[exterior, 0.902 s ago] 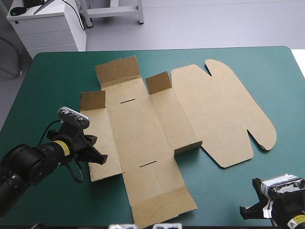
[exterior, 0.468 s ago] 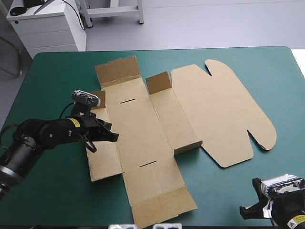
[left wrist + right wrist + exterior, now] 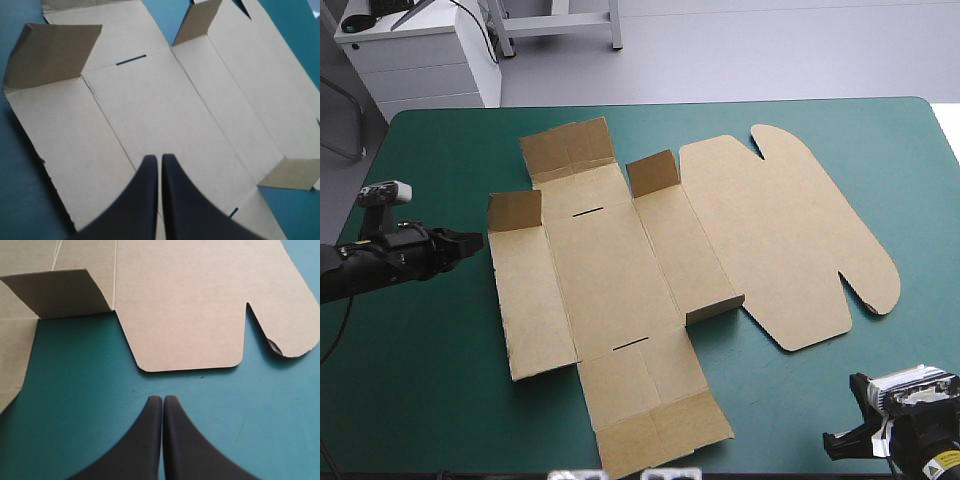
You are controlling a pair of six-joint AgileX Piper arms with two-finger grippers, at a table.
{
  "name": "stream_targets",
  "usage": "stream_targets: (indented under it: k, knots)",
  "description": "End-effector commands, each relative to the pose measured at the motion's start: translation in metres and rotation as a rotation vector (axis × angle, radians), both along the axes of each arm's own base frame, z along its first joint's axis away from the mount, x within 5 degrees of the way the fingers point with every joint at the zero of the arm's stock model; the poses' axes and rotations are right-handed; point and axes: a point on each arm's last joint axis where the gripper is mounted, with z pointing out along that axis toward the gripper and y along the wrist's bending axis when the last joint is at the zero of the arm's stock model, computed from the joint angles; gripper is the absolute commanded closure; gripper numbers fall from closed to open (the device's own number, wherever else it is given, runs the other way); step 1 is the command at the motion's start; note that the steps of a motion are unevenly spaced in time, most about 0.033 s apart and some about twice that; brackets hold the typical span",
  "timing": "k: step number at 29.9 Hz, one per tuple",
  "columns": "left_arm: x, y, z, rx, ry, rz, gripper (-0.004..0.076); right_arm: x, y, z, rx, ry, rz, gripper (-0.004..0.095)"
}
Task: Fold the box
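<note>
left claw (image 3: 470,241) hangs over the left edge of the table (image 3: 430,380), its black fingers pressed together in one point with nothing between them. it aims at the box (image 3: 620,270), which lies just beside its tip without touching. the nearest part is a small raised flap (image 3: 515,211) on the sheet's left side. the brown box is spread mostly flat across the middle of the table. two more small flaps stand up along its right panel, one far (image 3: 653,172) and one near (image 3: 715,309). its wide lid (image 3: 780,240) lies flat toward the table's right edge. right claw (image 3: 838,446) sits at the table's near right corner, also fully closed and empty. the lid's near edge lies ahead of it, with a strip of teal-green cover (image 3: 75,390) between.
</note>
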Motion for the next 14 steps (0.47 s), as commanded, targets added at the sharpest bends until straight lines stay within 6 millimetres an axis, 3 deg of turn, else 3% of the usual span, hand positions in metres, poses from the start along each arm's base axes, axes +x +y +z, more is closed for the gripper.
stream_targets:
  k: [1,7,10,14]
  knots:
    - [-0.007,0.010,0.003,-0.122,-0.087,0.038,0.0706,0.004,0.000,0.012,0.014,-0.072,-0.008,0.0912]
    - [-0.026,0.013,-0.041,-0.272,-0.039,-0.001,0.0708,0.004,0.000,0.012,0.014,-0.072,-0.008,0.0912]
    - [-0.034,0.009,-0.061,-0.259,-0.007,-0.012,0.0715,0.004,0.000,0.012,0.014,-0.072,-0.008,0.0912]
    - [-0.047,0.004,-0.074,-0.182,0.016,0.029,0.0731,0.004,0.000,0.012,0.014,-0.072,-0.008,0.0912]
